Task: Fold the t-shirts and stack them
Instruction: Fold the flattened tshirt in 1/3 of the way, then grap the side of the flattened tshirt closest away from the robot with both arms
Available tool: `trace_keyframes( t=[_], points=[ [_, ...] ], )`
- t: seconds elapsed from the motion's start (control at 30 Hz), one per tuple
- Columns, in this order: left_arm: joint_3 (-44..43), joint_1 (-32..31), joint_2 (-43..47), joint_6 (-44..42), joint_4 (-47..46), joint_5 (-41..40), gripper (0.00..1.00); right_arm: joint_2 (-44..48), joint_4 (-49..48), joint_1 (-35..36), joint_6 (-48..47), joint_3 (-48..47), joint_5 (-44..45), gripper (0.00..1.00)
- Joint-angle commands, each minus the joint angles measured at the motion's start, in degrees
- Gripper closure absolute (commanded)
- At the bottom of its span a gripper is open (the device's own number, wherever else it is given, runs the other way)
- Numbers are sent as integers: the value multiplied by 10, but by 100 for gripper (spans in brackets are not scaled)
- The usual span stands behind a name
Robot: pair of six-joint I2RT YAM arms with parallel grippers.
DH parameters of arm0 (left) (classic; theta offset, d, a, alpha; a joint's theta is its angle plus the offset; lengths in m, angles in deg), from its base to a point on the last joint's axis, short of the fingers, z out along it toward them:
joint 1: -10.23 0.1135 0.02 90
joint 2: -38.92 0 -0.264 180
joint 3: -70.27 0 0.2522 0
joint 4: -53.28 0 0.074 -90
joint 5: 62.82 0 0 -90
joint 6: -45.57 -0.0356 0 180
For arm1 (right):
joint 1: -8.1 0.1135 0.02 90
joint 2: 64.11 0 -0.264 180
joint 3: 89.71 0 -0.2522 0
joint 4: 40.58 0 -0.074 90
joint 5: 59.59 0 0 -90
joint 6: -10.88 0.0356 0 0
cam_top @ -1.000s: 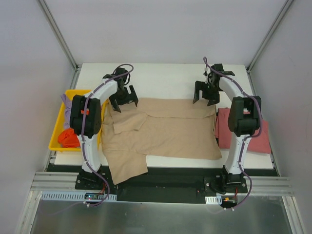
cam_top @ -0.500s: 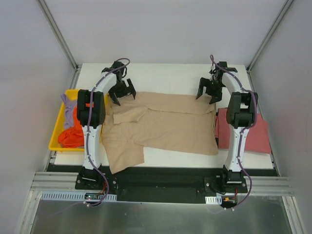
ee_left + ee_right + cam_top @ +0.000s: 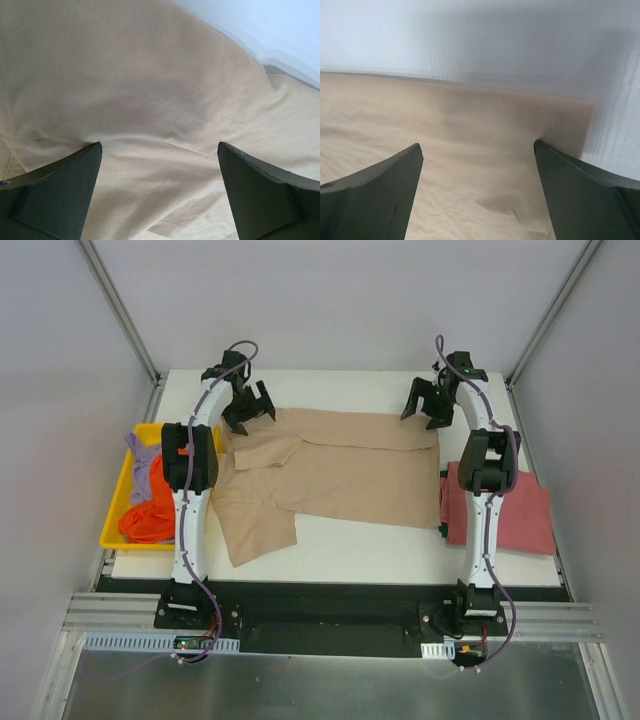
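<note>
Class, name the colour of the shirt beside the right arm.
The shirt is dusty red; clearest in top external view.

T-shirts: 4 total. Tan t-shirt (image 3: 340,475) x1, red t-shirt (image 3: 510,515) x1, orange t-shirt (image 3: 148,520) x1, lavender t-shirt (image 3: 146,468) x1 (last 2 bunched up, so approx.). Yellow bin (image 3: 114,508) x1. Arms x2: left gripper (image 3: 255,406), right gripper (image 3: 424,406).

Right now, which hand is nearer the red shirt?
Right. The right hand presses on the tan shirt's far right corner, just beyond the red shirt; the left hand is at the far left corner, near the yellow bin.
</note>
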Motion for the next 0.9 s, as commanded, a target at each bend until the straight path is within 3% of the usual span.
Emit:
trace_keyframes(
  t=[0.0, 0.13, 0.3, 0.5, 0.63, 0.77, 0.87],
  points=[
    [-45, 6, -16, -39, -15, 32, 1, 16, -48, -13, -3, -14, -5, 4],
    [-63, 3, 31, -79, -23, 34, 1, 49, -45, -3, -31, -12, -32, 4],
    [5, -9, 152, -102, -32, 51, 1, 154, -27, 28, -58, 45, 59, 4],
    [285, -87, 382, -92, -61, -32, 1, 322, -44, 62, -62, 269, 99, 4],
    [477, -149, 525, -30, -63, -103, 1, 468, -90, 96, -43, 458, 144, 4],
    [671, -168, 656, 64, -60, -93, 1, 597, -151, 113, 5, 633, 155, 4],
    [770, -179, 732, 102, -44, -30, 1, 673, -159, 117, 44, 715, 162, 4]
  ],
)
